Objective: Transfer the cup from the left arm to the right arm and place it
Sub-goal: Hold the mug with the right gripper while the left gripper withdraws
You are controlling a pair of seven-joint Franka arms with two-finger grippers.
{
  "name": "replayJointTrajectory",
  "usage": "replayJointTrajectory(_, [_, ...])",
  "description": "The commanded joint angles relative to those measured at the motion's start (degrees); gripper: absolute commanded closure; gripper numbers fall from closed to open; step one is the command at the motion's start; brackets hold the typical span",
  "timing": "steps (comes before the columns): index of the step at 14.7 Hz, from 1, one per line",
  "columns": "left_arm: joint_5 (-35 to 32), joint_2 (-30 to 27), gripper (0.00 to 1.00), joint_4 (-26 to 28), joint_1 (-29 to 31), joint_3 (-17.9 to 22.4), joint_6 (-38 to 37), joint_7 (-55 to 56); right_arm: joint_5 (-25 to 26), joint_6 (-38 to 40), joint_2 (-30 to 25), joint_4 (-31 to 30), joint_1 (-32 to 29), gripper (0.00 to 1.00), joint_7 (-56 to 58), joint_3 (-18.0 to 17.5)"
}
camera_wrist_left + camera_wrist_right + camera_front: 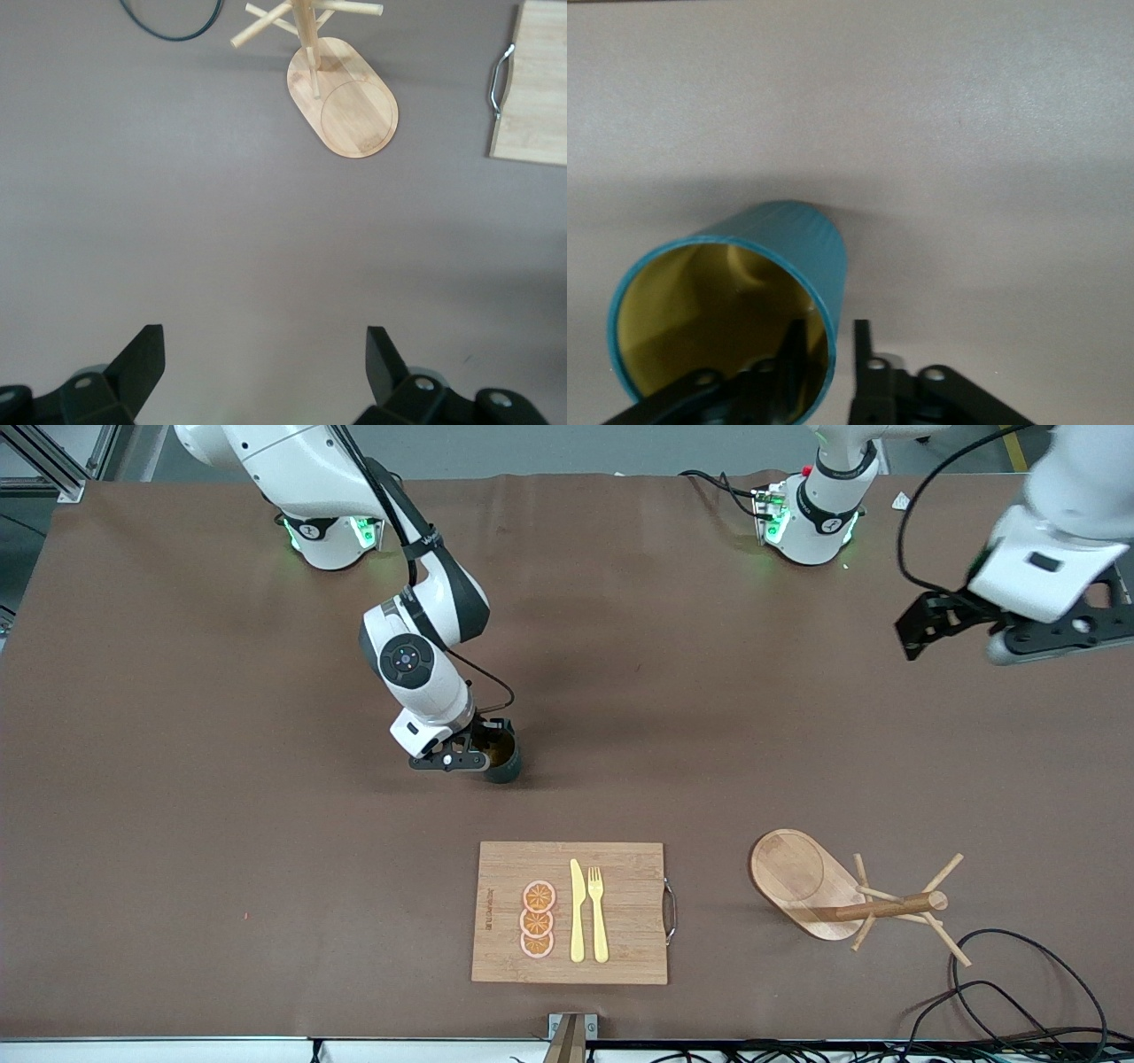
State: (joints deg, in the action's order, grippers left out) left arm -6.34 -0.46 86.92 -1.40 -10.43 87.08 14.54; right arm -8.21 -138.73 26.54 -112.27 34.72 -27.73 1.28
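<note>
The teal cup [502,762] with a mustard inside stands upright on the brown table, about mid-table and farther from the front camera than the cutting board. My right gripper [485,746] is at its rim. In the right wrist view the cup [788,257] shows one finger [795,341] inside it and the other finger [862,341] outside, with a small gap on each side of the wall, and the gripper [828,326] is closing. My left gripper [920,627] is moving, open and empty, raised over the left arm's end of the table [266,341].
A wooden cutting board [620,957] with a yellow knife [577,912], a fork [598,912] and orange slices [538,919] lies near the front edge. A wooden peg rack [842,895] lies beside it [341,97]. Black cables [1019,992] trail at the corner.
</note>
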Motion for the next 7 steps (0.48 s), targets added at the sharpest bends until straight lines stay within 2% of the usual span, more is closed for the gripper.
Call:
replayJointTrajectory(1, [2.1, -2.8, 0.00, 0.5, -0.4, 3.4, -1.6, -9.5, -1.0, 0.1, -0.4, 0.0, -0.6, 1.00, 1.6, -0.4])
replayJointTrajectory(4, [6.6, -4.6, 0.00, 3.0, -0.4, 6.2, -2.3, -13.7, -1.0, 0.3, -1.3, 0.1, -0.7, 1.00, 11.0, -0.4])
replayJointTrajectory(7, [7.1, -6.1, 0.00, 4.7, -0.1, 7.3, -2.3, -14.3, -1.0, 4.1, -3.1, 0.3, -2.1, 1.00, 25.7, -0.1])
